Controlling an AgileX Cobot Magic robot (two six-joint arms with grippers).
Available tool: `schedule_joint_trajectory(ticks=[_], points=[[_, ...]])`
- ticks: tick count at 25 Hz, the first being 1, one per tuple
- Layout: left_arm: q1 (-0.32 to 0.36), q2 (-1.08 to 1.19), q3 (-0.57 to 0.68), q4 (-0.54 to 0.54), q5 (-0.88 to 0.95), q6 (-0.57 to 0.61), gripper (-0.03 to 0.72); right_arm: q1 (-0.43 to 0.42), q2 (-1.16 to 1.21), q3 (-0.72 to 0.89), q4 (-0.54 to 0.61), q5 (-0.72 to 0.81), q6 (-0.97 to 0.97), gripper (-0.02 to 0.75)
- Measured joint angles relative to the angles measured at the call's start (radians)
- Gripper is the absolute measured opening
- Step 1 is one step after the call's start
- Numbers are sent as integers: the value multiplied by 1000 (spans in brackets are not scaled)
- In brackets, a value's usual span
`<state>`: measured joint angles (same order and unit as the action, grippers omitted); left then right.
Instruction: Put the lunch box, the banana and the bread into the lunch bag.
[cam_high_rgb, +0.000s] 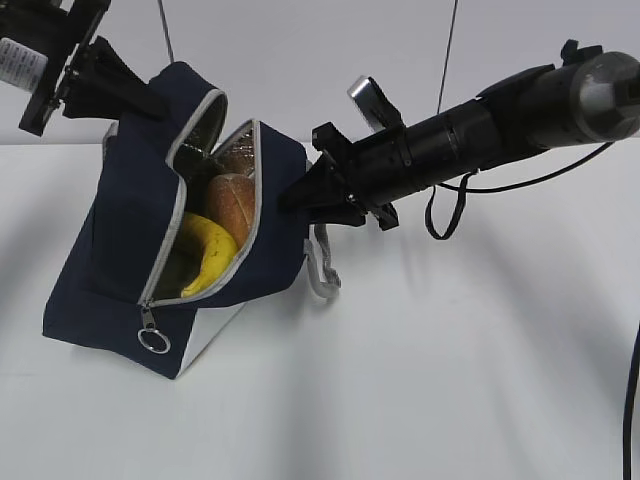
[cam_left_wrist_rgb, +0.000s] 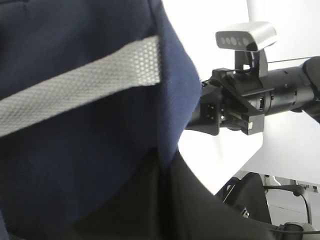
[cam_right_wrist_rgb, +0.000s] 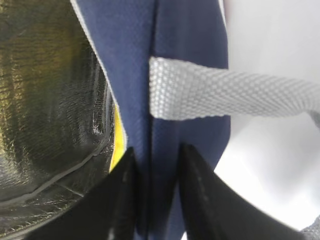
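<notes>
Both grippers' fingers are around the lunch bag (cam_high_rgb: 120, 270) rim, left (cam_high_rgb: 150, 103) clamped at 11 o'clock, right (cam_high_rgb: 292, 197) still closing at 3; a slip spills banana (cam_high_rgb: 208, 255) and bread (cam_high_rgb: 236, 205).

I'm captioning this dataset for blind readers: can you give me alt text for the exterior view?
A navy lunch bag hangs tilted over a white table, unzipped, showing the banana and the bread inside. The left tool holds its top left corner, and the right tool is closing on its right wall.
</notes>
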<state>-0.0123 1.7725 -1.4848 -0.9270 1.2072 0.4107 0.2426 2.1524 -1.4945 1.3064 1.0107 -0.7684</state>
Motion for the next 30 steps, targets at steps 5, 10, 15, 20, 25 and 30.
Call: schedule_joint_trajectory(ticks=[5,10,15,20,25,30], points=[[0,0,0,0,0,0,-1,1,4,-31,2,2,-7,6],[0,0,0,-23,0,0,-1,1,4,-101,-10,46,-10,-5],[-2,6,0,-91,-7,3,-1,-11,2,-204,-69,79,33,-5],[-42,8,0,-135,-107,3,-1,-38,-5,-320,-188,110,114,-6],[-104,10,0,-172,-232,7,-1,-56,-5,-441,-322,132,215,-6],[-130,70,0,-299,-278,42,-1,-59,-5,-517,-429,144,290,-6]])
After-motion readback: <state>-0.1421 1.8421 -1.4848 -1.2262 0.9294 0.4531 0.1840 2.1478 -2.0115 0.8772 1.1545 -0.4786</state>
